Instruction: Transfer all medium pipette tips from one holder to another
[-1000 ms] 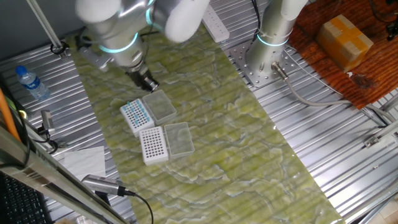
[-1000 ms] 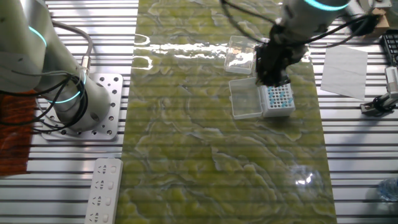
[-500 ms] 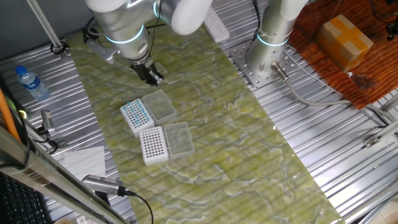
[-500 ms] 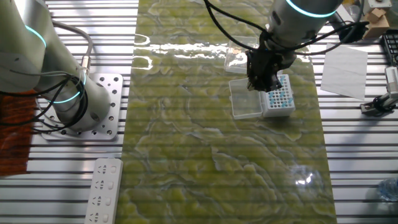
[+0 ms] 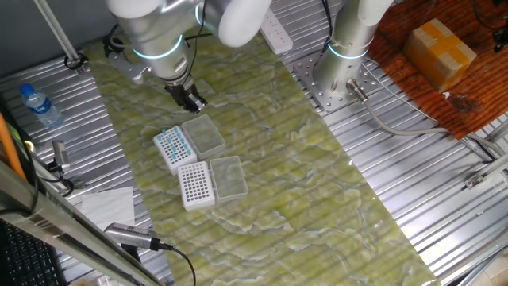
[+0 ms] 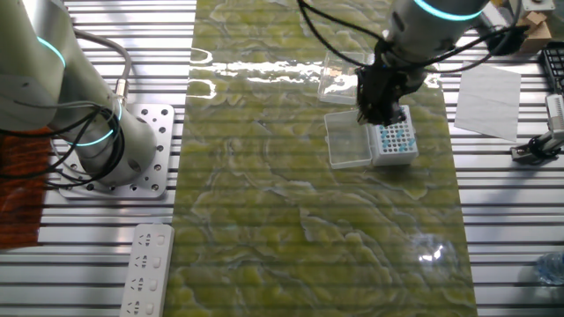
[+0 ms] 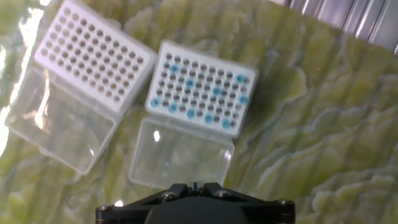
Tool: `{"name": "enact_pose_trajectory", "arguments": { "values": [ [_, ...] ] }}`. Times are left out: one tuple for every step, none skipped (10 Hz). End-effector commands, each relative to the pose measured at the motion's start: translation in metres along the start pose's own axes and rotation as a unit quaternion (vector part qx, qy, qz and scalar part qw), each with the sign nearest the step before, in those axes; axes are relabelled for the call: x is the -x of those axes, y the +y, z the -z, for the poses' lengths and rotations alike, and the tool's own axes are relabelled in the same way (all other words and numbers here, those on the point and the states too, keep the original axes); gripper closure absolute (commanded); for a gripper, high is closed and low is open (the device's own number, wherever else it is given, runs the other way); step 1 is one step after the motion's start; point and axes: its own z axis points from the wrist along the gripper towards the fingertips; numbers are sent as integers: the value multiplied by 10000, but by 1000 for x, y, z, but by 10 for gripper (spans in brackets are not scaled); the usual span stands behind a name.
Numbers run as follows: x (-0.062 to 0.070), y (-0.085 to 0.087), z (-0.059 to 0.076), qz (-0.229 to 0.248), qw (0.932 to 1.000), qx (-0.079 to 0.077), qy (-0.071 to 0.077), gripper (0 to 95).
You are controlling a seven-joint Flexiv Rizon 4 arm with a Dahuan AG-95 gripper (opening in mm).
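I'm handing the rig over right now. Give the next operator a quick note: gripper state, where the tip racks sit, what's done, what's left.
Gripper: above the mat, just beyond the two racks; nothing seen in it, and it is shut.
Source rack: lid open, a scatter of medium pipette tips in it, mostly along the edge next to the lid; most holes look bare.
Second rack: beside it, lid open, every visible hole dark, no blue tips seen.
Done: no transfer visible in the second rack.
Left: move all the blue tips across.
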Motion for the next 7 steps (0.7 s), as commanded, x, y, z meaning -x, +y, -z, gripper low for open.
{"name": "enact_pose_trajectory", "arguments": {
  "values": [
    [53, 0, 5, 30, 10000, 7, 37, 950],
    [67, 1, 7, 3, 10000, 2, 47, 950],
    [86, 4, 9, -47, 10000, -11, 80, 950],
    [91, 5, 10, -63, 9999, -14, 92, 950],
    [96, 6, 11, -72, 9999, -17, 101, 950],
    [97, 7, 11, -62, 9999, -22, 110, 950],
    [95, 6, 10, -56, 9999, -21, 116, 950]
  ]
}}
